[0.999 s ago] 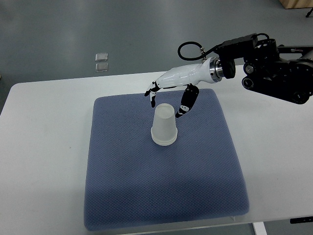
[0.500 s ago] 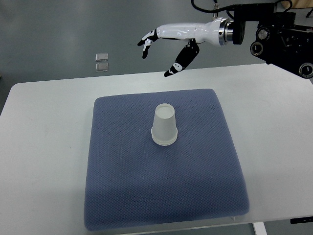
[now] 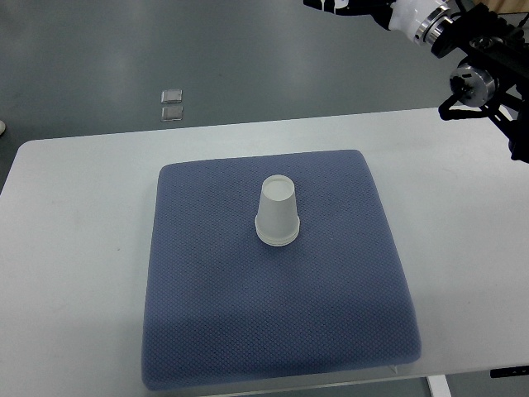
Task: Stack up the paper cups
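Of the right hand (image 3: 347,5) only a sliver showed at the very top edge of the picture, a strip of white shell with dark parts cut off by the frame, so whether its fingers were spread, curled or holding anything could not be told. Behind it the wrist ran to the right into the black arm (image 3: 488,70) at the upper right corner, high over the floor beyond the table's far edge.

From that hand the paper cups (image 3: 277,212) lay well apart, down and to the left in the picture, toward the robot's own side. They stood upside down near the middle of the blue mat (image 3: 215,331), wide rim on the fabric and closed base up, their long axis upright and leaning a little. They looked like one cup nested over another, though the seam was too faint to be sure. Nothing touched them.

The mat lay on the white table (image 3: 74,248). No left arm was in view, so the right hand was the only one placed to reach them, and any approach would have had to come down from above and from the far right. Two small clear squares (image 3: 172,104) lay on the floor beyond the table.
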Available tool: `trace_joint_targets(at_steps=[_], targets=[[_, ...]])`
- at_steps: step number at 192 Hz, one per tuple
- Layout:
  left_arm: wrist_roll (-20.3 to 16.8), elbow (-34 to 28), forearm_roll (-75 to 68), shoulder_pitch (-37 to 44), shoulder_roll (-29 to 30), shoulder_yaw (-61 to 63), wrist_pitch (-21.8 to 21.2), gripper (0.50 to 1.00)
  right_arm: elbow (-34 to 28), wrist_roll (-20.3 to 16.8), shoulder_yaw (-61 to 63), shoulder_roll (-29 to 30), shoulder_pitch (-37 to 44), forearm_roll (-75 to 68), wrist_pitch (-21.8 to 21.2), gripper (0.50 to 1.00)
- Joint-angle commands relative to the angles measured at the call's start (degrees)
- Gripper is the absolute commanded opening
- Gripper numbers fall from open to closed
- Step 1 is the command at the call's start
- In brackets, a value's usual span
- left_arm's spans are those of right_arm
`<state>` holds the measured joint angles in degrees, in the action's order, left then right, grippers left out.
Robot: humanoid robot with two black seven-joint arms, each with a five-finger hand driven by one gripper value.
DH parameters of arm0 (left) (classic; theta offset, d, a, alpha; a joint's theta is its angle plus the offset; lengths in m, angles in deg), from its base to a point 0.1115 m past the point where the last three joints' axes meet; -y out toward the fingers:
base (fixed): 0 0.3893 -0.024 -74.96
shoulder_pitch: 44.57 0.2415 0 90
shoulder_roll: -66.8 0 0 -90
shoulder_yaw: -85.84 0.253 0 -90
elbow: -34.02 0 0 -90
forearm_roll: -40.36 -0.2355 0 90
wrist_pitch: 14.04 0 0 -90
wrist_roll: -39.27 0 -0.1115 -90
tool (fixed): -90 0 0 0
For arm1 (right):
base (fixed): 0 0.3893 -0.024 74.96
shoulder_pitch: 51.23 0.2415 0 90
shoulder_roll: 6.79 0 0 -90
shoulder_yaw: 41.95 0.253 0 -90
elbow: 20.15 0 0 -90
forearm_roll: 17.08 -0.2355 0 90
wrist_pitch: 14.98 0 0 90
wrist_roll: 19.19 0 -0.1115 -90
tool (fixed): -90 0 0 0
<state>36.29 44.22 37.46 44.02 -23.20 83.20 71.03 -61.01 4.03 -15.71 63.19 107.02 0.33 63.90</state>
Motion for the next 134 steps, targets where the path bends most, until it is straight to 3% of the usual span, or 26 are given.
trace_joint_targets(at_steps=[1,43,99,134], targets=[[0.0,0.0,0.0,0.0,0.0,0.0,0.0,1.0,1.57,-0.54,3.12,1.12,-2.51,-4.4,1.45,0.901],[0.0,0.0,0.0,0.0,0.0,0.0,0.0,1.0,6.67,-1.07,3.56,5.25,-4.53,-13.89,4.44,0.901],[0.0,0.0,0.0,0.0,0.0,0.0,0.0,1.0,10.45,-5.91,6.02,7.36,-5.85,-26.81,9.27,0.903],[0.0,0.0,0.0,0.0,0.0,0.0,0.0,1.0,10.27,-6.35,7.16,9.12,-9.1,-27.87,6.11,0.903]])
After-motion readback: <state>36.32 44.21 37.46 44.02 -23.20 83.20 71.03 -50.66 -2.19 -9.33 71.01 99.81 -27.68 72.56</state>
